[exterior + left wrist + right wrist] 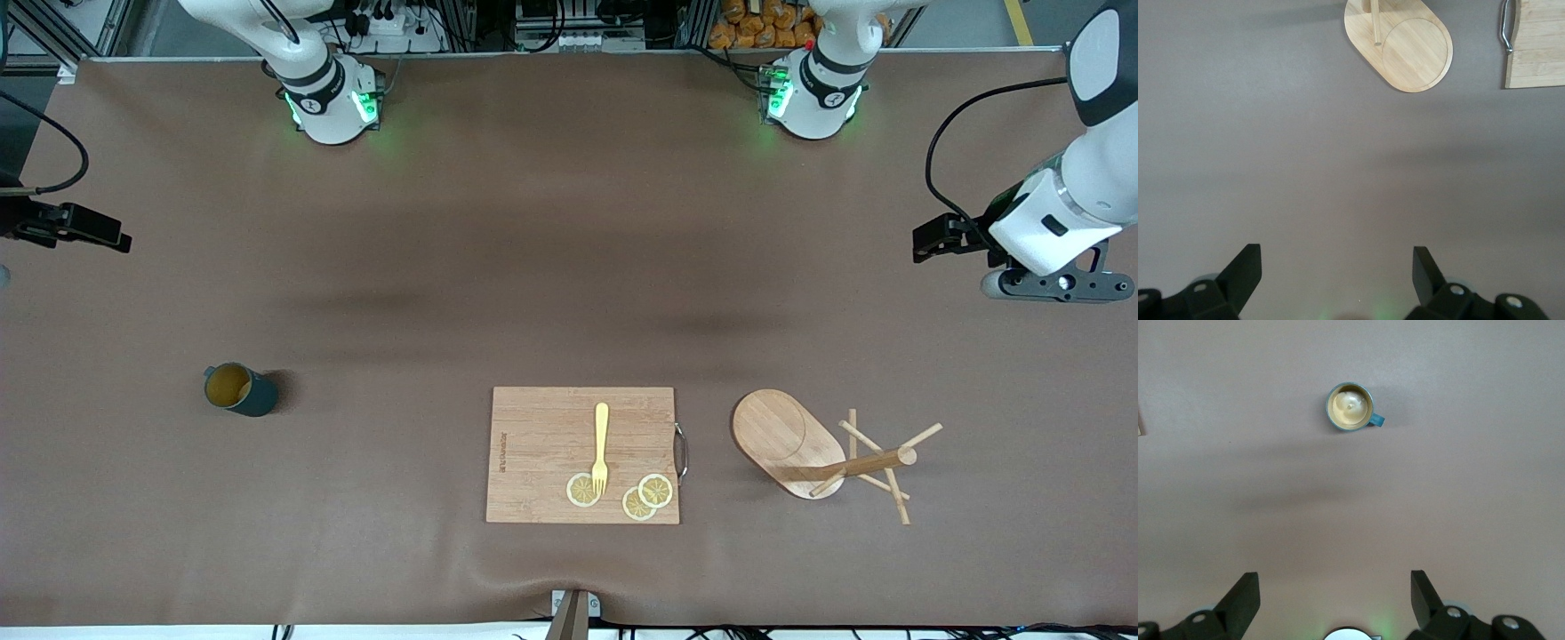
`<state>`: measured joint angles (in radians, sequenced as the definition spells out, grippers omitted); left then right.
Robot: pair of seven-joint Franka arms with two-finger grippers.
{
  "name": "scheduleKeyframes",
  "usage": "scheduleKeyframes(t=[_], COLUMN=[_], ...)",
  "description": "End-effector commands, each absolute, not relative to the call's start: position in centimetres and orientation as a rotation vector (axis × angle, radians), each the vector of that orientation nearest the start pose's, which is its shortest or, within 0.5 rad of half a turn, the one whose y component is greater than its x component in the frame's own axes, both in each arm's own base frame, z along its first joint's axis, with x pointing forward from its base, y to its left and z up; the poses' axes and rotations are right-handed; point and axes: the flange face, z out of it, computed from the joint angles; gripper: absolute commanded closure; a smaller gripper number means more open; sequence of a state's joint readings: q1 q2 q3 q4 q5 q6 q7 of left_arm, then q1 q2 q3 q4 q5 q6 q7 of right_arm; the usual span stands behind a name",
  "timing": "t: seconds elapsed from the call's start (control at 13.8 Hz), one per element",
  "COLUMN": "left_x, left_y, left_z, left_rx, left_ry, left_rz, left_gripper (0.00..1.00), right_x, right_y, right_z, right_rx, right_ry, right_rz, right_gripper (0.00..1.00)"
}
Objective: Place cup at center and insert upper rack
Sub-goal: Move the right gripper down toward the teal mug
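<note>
The cup is a dark teal mug with a tan inside. It stands upright on the table toward the right arm's end, and also shows in the right wrist view. The upper rack, a wooden mug tree with an oval base, post and pegs, stands toward the left arm's end; its base shows in the left wrist view. My left gripper is open and empty, high over bare table at the left arm's end. My right gripper is open and empty, over bare table at the right arm's end.
A rectangular wooden cutting board lies between the cup and the mug tree, close beside the tree's base. On it lie a yellow fork and three lemon slices. Its metal handle faces the mug tree.
</note>
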<state>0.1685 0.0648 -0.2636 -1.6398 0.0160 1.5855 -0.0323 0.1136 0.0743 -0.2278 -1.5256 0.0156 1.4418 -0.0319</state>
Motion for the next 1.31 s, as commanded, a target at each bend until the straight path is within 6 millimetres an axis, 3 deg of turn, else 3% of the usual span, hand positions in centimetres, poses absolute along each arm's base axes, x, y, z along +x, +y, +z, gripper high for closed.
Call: scheduleKeyframes(t=[0.0,0.29,0.51,0.65,0.8,1.09,1.24], left_x=[56.1,57.0,56.9,56.7,56.6,56.8,56.9], left_y=[-4.2,-3.7,-4.9,-7.2,-8.0,-6.8,-7.2], left_z=[56.4,56.8,56.7,56.5,56.5,56.5,56.3], left_rx=[-3.117,-3.096,-3.094,-3.087,-3.05,-3.05,-3.059], left_ry=[0.09,0.089,0.108,0.167,0.184,0.166,0.158], left_rz=[0.147,0.133,0.139,0.143,0.137,0.139,0.145], left_gripper=[0.0,0.0,0.0,0.0,0.0,0.0,0.0], right_x=[55.3,55.4,55.4,55.5,56.1,57.7,58.9], right_y=[-5.6,-5.6,-5.7,-5.6,-5.5,-5.3,-5.1], right_z=[60.0,59.9,59.8,59.6,59.1,55.9,54.0], right_rx=[-3.135,-3.134,-3.135,-3.134,-3.138,-3.148,-3.155], right_ry=[0.126,0.126,0.129,0.126,0.124,0.116,0.114], right_rz=[0.25,0.252,0.252,0.256,0.245,0.201,0.184], right_gripper=[0.0,0.0,0.0,0.0,0.0,0.0,0.0])
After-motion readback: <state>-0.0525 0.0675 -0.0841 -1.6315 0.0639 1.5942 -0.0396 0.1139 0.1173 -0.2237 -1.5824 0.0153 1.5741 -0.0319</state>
